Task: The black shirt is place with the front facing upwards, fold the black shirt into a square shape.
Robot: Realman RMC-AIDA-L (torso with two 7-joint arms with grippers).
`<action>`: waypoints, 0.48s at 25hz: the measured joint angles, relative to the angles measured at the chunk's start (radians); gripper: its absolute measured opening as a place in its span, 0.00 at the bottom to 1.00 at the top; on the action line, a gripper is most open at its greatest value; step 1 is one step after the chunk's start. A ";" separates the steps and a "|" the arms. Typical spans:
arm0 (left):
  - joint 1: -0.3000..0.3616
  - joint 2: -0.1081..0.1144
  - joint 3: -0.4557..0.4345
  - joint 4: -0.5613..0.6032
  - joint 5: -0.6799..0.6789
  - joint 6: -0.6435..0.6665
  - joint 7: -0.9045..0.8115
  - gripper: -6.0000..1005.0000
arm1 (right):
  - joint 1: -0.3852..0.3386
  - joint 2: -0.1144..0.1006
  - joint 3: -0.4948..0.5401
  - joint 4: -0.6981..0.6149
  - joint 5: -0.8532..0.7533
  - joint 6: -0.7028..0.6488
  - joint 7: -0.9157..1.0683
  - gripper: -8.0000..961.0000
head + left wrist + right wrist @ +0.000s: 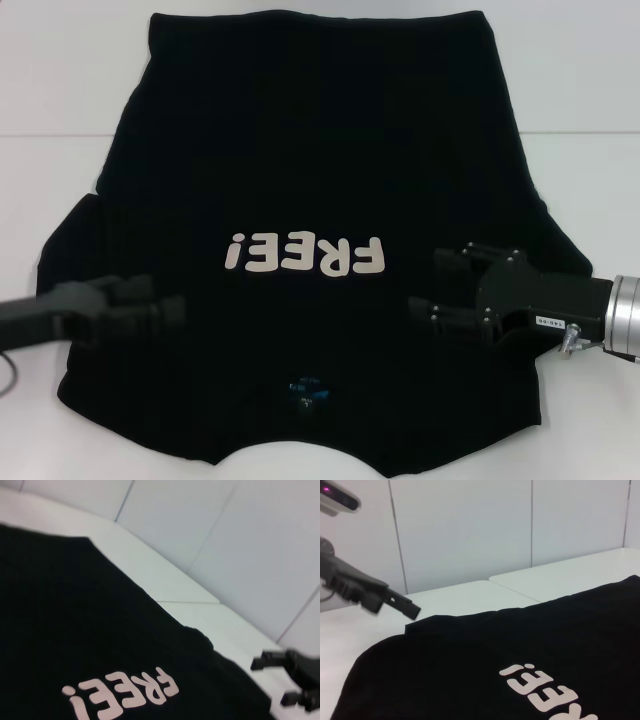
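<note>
Black shirt (320, 180) spread flat on white worktop (60, 110), front up, sleeves sticking out at both sides. Cream "FREE!" lettering (305, 255) reads upside down from head view, collar end nearest robot, small blue neck label (305, 388) just inside neckline. Hem at far edge of worktop. Left claw (175, 312) over shirt's left side near collar end, level with lettering, reaching in from left edge; fingers (160, 305) spread apart, released, nothing visibly gripped. Right claw (430, 285) over shirt's right side, just beside end of lettering, two black fingers (450, 262) spread apart, released, no cloth between them. Silver wrist section (625, 315) at right edge of frame. Left wrist view: shirt fills lower part, lettering (122, 695) near bottom, right claw (272, 680) farther off with fingers apart above worktop edge. Right wrist view: shirt (520, 660) across foreground, left claw (407, 607) above shirt near its edge, white wall panels (470, 525) behind.
</note>
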 joint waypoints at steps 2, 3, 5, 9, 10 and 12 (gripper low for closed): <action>-0.007 0.028 -0.009 0.006 0.000 0.028 -0.112 0.94 | 0.000 -0.001 0.000 0.000 -0.001 -0.009 0.012 0.85; -0.008 0.041 -0.020 0.012 0.000 0.038 -0.175 0.94 | 0.000 -0.001 0.000 -0.001 -0.001 -0.013 0.016 0.85; -0.009 0.066 -0.046 0.027 0.001 0.039 -0.300 0.94 | 0.000 -0.002 0.000 -0.003 -0.001 -0.026 0.023 0.85; -0.012 0.115 -0.073 0.044 0.033 0.016 -0.519 0.94 | 0.000 -0.003 0.000 -0.008 -0.003 -0.034 0.043 0.85; -0.018 0.128 -0.084 0.046 0.068 -0.003 -0.591 0.94 | 0.000 -0.003 0.000 -0.008 -0.004 -0.034 0.047 0.85; -0.029 0.142 -0.101 0.049 0.126 -0.031 -0.671 0.94 | 0.000 -0.003 0.000 -0.008 -0.004 -0.035 0.049 0.85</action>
